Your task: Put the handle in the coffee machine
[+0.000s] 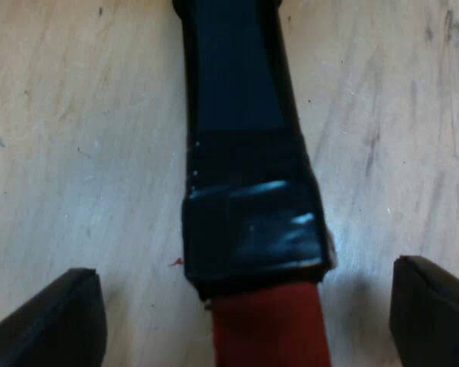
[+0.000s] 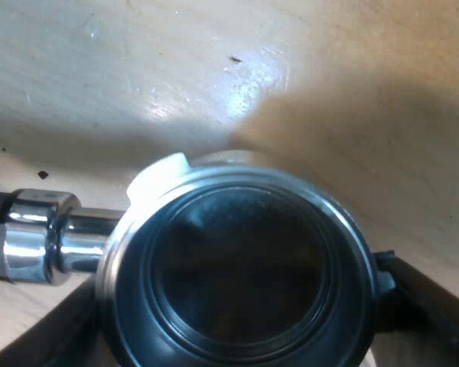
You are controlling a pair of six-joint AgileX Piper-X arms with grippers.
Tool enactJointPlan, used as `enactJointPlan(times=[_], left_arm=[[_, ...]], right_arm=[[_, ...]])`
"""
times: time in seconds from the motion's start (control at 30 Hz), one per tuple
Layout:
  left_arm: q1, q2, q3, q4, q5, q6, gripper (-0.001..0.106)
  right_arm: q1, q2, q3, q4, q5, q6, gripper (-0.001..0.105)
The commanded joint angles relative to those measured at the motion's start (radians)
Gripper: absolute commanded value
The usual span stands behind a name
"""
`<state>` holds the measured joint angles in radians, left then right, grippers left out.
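The metal holder's dark handle (image 1: 241, 153) lies along the pale wooden table, its red end (image 1: 269, 325) nearest my left gripper (image 1: 249, 313). That gripper is open, one black finger (image 1: 53, 321) on each side of the red end, neither touching it. The holder's round steel basket (image 2: 237, 275) faces up, dark inside, with its shiny neck (image 2: 46, 237) leading off toward the handle. My right gripper (image 2: 237, 321) has its fingers (image 2: 424, 294) pressed against opposite sides of the basket, shut on it.
Bare, scratched wooden tabletop (image 1: 76, 138) surrounds the handle. Beyond the basket the wooden surface (image 2: 214, 69) shows a bright glare and the holder's shadow.
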<state>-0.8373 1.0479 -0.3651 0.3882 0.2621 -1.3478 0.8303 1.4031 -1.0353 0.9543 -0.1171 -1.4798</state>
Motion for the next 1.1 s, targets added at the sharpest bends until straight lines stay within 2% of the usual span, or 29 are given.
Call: enactJointPlan(times=[0.03,0.1,0.17,0.27,0.3,0.37,0.93,1.0,1.03,1.1], left_arm=[[-0.004,-0.002,-0.001,-0.011,0.000,0.000,0.076],[-0.004,-0.002,-0.001,-0.013,0.000,0.000,0.070],[-0.004,-0.002,-0.001,-0.015,0.000,0.000,0.057],[-0.004,-0.002,-0.001,-0.013,0.000,-0.020,0.026],[-0.004,-0.002,-0.001,-0.011,0.003,-0.024,0.022],[-0.004,-0.002,-0.001,-0.012,0.004,-0.024,0.001],[-0.004,-0.002,-0.001,-0.012,0.004,-0.022,0.000],[-0.004,-0.002,-0.001,-0.012,0.004,-0.022,0.000],[-0.004,-0.002,-0.001,-0.012,0.004,-0.022,0.000],[-0.004,-0.002,-0.001,-0.012,0.004,-0.022,0.000]], right_arm=[[0.002,-0.018,-0.011,0.002,-0.022,-0.007,0.000],[0.002,-0.018,-0.011,0.002,-0.022,-0.007,0.000],[0.002,-0.018,-0.011,0.002,-0.022,-0.007,0.000],[0.002,-0.018,-0.011,0.002,-0.022,-0.007,0.000],[0.002,-0.018,-0.011,0.002,-0.022,-0.007,0.000],[0.002,-0.018,-0.011,0.002,-0.022,-0.007,0.000],[0.002,-0.018,-0.011,0.010,-0.035,-0.019,0.001],[0.002,-0.018,-0.011,0.024,-0.039,-0.025,0.015],[0.002,-0.018,-0.011,0.027,-0.039,-0.026,0.019],[0.002,-0.018,-0.011,0.040,-0.042,-0.026,0.044]])
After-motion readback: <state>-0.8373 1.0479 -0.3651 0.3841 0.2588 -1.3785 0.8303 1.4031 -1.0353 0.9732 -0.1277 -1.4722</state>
